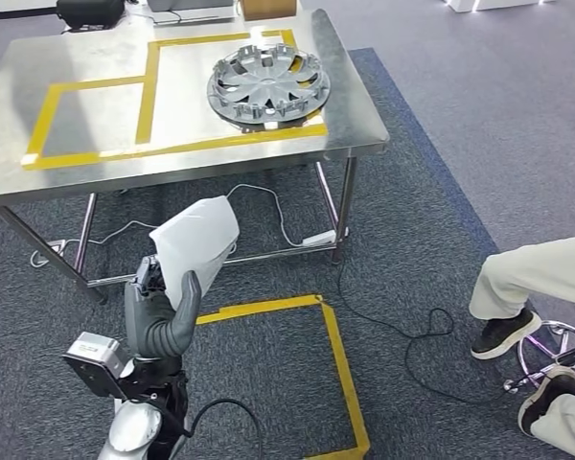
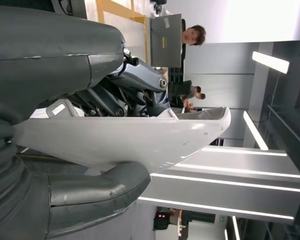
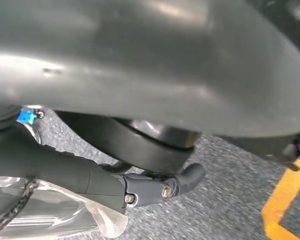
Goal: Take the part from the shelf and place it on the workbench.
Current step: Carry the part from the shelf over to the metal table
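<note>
My left hand (image 1: 162, 311) grips a white curved plastic part (image 1: 197, 240) from below and holds it up in front of the steel workbench (image 1: 89, 125), lower than the bench top and short of its near edge. In the left wrist view the part (image 2: 133, 140) lies between the grey thumb (image 2: 84, 192) and the darker fingers. A silver hubcap (image 1: 268, 84) rests on the right half of the bench inside yellow tape. My right hand (image 3: 103, 175) hangs low over the carpet with dark fingers stretched out and nothing in them.
Yellow tape (image 1: 150, 86) marks two rectangles on the bench top. A person's legs (image 1: 530, 278) and a stool base (image 1: 560, 345) are at the right. Cables (image 1: 386, 316) and a power strip (image 1: 317, 237) lie under the bench. Yellow floor tape (image 1: 335, 355) frames a square ahead.
</note>
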Tool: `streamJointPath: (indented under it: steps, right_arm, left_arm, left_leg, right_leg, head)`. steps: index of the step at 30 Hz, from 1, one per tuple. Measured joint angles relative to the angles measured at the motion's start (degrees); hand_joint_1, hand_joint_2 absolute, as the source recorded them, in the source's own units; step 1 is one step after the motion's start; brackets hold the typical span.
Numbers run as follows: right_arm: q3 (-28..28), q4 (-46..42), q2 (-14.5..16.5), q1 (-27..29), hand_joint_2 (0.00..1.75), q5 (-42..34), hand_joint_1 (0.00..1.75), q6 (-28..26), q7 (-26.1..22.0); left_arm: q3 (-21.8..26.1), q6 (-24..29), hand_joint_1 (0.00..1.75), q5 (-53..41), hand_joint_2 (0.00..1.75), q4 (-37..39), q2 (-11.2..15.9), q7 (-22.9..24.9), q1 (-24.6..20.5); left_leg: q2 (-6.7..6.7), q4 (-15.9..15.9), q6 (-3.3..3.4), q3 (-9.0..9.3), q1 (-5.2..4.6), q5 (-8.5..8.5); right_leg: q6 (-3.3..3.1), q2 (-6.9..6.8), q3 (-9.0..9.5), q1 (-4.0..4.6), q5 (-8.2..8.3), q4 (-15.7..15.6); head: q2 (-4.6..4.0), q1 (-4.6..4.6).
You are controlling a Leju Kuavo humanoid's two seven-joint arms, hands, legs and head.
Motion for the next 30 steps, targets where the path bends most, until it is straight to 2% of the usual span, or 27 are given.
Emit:
streamJointPath:
  steps: [2, 3, 5, 6, 7, 8, 10, 11, 12, 13, 15, 17, 18, 20, 21, 22, 23, 24, 25, 26, 27, 28, 30]
  right_arm:
    - [-0.1, 0.0, 0.0, 0.0, 0.00, 0.0, 0.00, 0.2, 0.1]
    - [-0.1, 0.0, 0.0, 0.0, 0.00, -0.1, 0.00, 0.3, 0.1]
    - [-0.2, 0.0, 0.0, 0.0, 0.00, -0.2, 0.00, 0.5, 0.3]
    - [-0.2, 0.0, 0.0, 0.0, 0.00, -0.2, 0.00, 0.6, 0.5]
    - [-0.3, 0.0, 0.0, 0.0, 0.00, -0.2, 0.00, 0.6, 0.6]
    - [-0.3, 0.0, 0.0, 0.0, 0.00, -0.2, 0.00, 0.6, 0.8]
    - [-0.3, 0.0, 0.0, 0.0, 0.00, -0.2, 0.00, 0.7, 0.8]
    - [-0.3, 0.0, 0.1, 0.0, 0.00, -0.2, 0.00, 0.7, 0.8]
    - [-0.3, 0.0, 0.1, -0.1, 0.00, -0.3, 0.00, 0.7, 0.8]
    - [-0.3, 0.0, 0.1, -0.1, 0.00, -0.3, 0.00, 0.7, 0.8]
    - [-0.4, 0.0, 0.1, -0.2, 0.00, -0.3, 0.00, 0.7, 0.9]
    - [-0.4, 0.0, 0.1, -0.2, 0.00, -0.3, 0.00, 0.7, 0.8]
    - [-0.4, 0.0, 0.1, -0.3, 0.00, -0.3, 0.00, 0.7, 0.8]
    - [-0.4, 0.0, 0.0, -0.3, 0.00, -0.3, 0.00, 0.7, 0.8]
    - [-0.4, 0.0, 0.0, -0.3, 0.00, -0.3, 0.00, 0.7, 0.8]
    - [-0.4, 0.0, 0.0, -0.3, 0.00, -0.3, 0.00, 0.7, 0.8]
    - [-0.4, 0.0, 0.0, -0.2, 0.00, -0.3, 0.00, 0.7, 0.9]
    - [-0.4, 0.0, 0.0, -0.2, 0.00, -0.3, 0.00, 0.7, 0.9]
    - [-0.5, 0.0, 0.0, -0.2, 0.00, -0.3, 0.00, 0.7, 0.9]
    - [-0.5, 0.0, 0.0, -0.2, 0.00, -0.3, 0.00, 0.7, 0.9]
    - [-0.5, 0.0, 0.0, -0.2, 0.00, -0.3, 0.00, 0.7, 0.9]
    - [-0.6, 0.0, 0.0, -0.2, 0.00, -0.3, 0.00, 0.8, 0.9]
    - [-0.6, 0.0, 0.0, -0.2, 0.00, -0.3, 0.00, 0.9, 0.9]
  left_arm:
    - [0.0, 0.0, 1.75, 0.0, 1.75, 0.0, 0.0, 0.0, -0.1]
    - [0.0, 0.0, 1.75, 0.1, 1.75, 0.0, 0.0, 0.0, -0.1]
    - [0.0, -0.1, 1.75, 0.2, 1.75, 0.0, 0.1, 0.1, 0.0]
    - [0.0, -0.1, 1.75, 0.3, 1.75, 0.0, 0.2, 0.2, 0.1]
    - [0.0, -0.1, 1.75, 0.4, 1.75, 0.0, 0.2, 0.2, 0.1]
    - [0.0, -0.1, 1.75, 0.4, 1.75, 0.0, 0.3, 0.2, 0.1]
    - [0.0, -0.1, 1.75, 0.4, 1.75, 0.0, 0.3, 0.2, 0.1]
    - [0.0, -0.1, 1.75, 0.4, 1.75, 0.0, 0.3, 0.2, 0.1]
    - [0.0, -0.1, 1.75, 0.4, 1.75, 0.1, 0.2, 0.2, 0.1]
    - [0.0, -0.1, 1.75, 0.4, 1.75, 0.1, 0.2, 0.3, 0.1]
    - [0.1, -0.1, 1.75, 0.4, 1.75, 0.1, 0.2, 0.3, 0.1]
    - [0.1, -0.1, 1.75, 0.4, 1.75, 0.1, 0.1, 0.3, 0.1]
    - [0.1, -0.1, 1.75, 0.4, 1.75, 0.0, 0.0, 0.3, 0.1]
    - [0.1, -0.1, 1.75, 0.4, 1.75, 0.1, 0.0, 0.3, 0.0]
    - [0.1, -0.1, 1.75, 0.4, 1.75, 0.1, 0.0, 0.3, 0.1]
    - [0.1, -0.1, 1.75, 0.4, 1.75, 0.1, 0.0, 0.3, 0.1]
    - [0.1, -0.1, 1.75, 0.4, 1.75, 0.1, 0.0, 0.3, 0.2]
    - [0.1, -0.1, 1.75, 0.4, 1.75, 0.1, -0.1, 0.3, 0.2]
    - [0.1, -0.1, 1.75, 0.4, 1.75, 0.1, -0.1, 0.3, 0.2]
    - [0.1, -0.1, 1.75, 0.4, 1.75, 0.1, -0.1, 0.3, 0.2]
    - [0.1, -0.1, 1.75, 0.4, 1.75, 0.1, -0.1, 0.3, 0.1]
    - [0.1, -0.1, 1.75, 0.4, 1.75, 0.1, -0.1, 0.3, 0.1]
    - [0.0, -0.2, 1.75, 0.5, 1.75, 0.1, -0.1, 0.3, 0.1]
  left_leg:
    - [0.10, 2.1, -0.65, -0.73, 0.13, -1.45]
    - [0.16, 4.7, -1.01, -1.89, 0.27, -2.86]
    - [0.23, 12.1, -1.54, -5.46, 0.56, -5.81]
    - [0.23, 14.8, -1.68, -6.91, 0.70, -6.39]
    - [0.25, 15.7, -1.73, -7.58, 0.81, -5.95]
    - [0.27, 14.4, -1.70, -7.18, 0.89, -4.39]
    - [0.38, 7.6, -1.44, -4.30, 0.95, -0.18]
    - [0.44, 4.3, -1.26, -2.84, 0.86, 1.12]
    - [0.50, 2.1, -1.04, -1.98, 0.75, 1.55]
    - [0.51, 1.2, -0.82, -1.69, 0.60, 1.29]
    - [0.42, 0.6, -0.24, -1.68, 0.57, 1.00]
    - [0.38, 0.1, 0.44, -1.21, 0.80, 0.94]
    - [0.41, -0.1, 0.77, -0.92, 0.92, 0.88]
    - [0.48, -0.1, 1.24, -0.66, 0.80, 0.58]
    - [0.47, -0.1, 1.39, -0.55, 0.71, 0.45]
    - [0.41, -0.1, 1.47, -0.36, 0.61, 0.30]
    - [0.32, -0.1, 1.49, -0.08, 0.54, 0.11]
    - [0.23, -0.1, 1.46, 0.29, 0.47, -0.11]
    - [0.15, -0.1, 1.36, 0.67, 0.43, -0.38]
    - [0.08, -0.1, 1.17, 0.92, 0.29, -0.63]
    - [0.06, 0.0, 0.95, 0.99, 0.19, -0.82]
    - [0.05, 0.1, 0.71, 0.95, 0.13, -0.93]
    - [0.07, 0.0, 0.21, 0.90, 0.11, -1.04]
  right_leg:
    - [-0.53, -0.08, 0.38, -0.22, -0.03, -0.2]
    - [-0.77, -0.14, 0.61, -0.33, -0.11, -0.3]
    - [-1.12, -0.24, 0.95, -0.32, -0.41, -0.3]
    - [-1.18, -0.25, 1.13, -0.31, -0.56, -0.3]
    - [-1.19, -0.24, 1.35, -0.31, -0.73, -0.3]
    - [-1.12, -0.21, 1.65, -0.31, -0.93, -0.3]
    - [-0.82, -0.16, 2.19, -0.30, -1.43, -0.3]
    - [-0.55, -0.16, 2.40, -0.22, -1.71, -0.2]
    - [-0.24, -0.18, 2.38, -0.16, -1.88, -0.2]
    - [0.08, -0.23, 2.25, -0.10, -1.98, -0.2]
    - [0.77, -0.34, 2.29, -0.13, -2.08, -0.4]
    - [1.37, -0.35, 1.74, -0.15, -3.05, 0.8]
    - [1.60, -0.31, 0.52, -0.15, -4.26, 3.2]
    - [1.82, -0.27, -3.83, -0.13, -7.26, 11.0]
    - [1.86, -0.27, -6.01, -0.12, -8.11, 14.5]
    - [1.82, -0.26, -7.38, -0.10, -7.83, 16.2]
    - [1.69, -0.25, -7.59, -0.08, -6.33, 15.5]
    - [1.47, -0.24, -6.60, -0.06, -3.94, 12.6]
    - [1.18, -0.22, -4.97, 0.00, -1.54, 8.5]
    - [0.89, -0.20, -3.21, 0.10, 0.11, 4.8]
    - [0.60, -0.18, -1.88, 0.20, 0.85, 2.1]
    - [0.37, -0.12, -1.16, 0.31, 0.84, 0.7]
    - [-0.03, -0.03, -0.81, 0.36, 0.47, 0.1]
  head:
    - [0.00, -0.24]
    - [0.00, -0.35]
    - [0.00, -0.49]
    - [0.00, -0.48]
    - [0.00, -0.50]
    - [0.00, -0.50]
    - [0.00, -0.48]
    - [0.00, -0.47]
    - [0.00, -0.43]
    - [0.00, -0.36]
    - [0.00, -0.24]
    - [0.00, -0.04]
    - [0.00, 0.09]
    - [0.00, 0.32]
    - [0.00, 0.34]
    - [0.00, 0.34]
    - [0.00, 0.36]
    - [0.00, 0.35]
    - [0.00, 0.34]
    - [0.00, 0.34]
    - [0.00, 0.33]
    - [0.00, 0.28]
    - [0.00, 0.26]
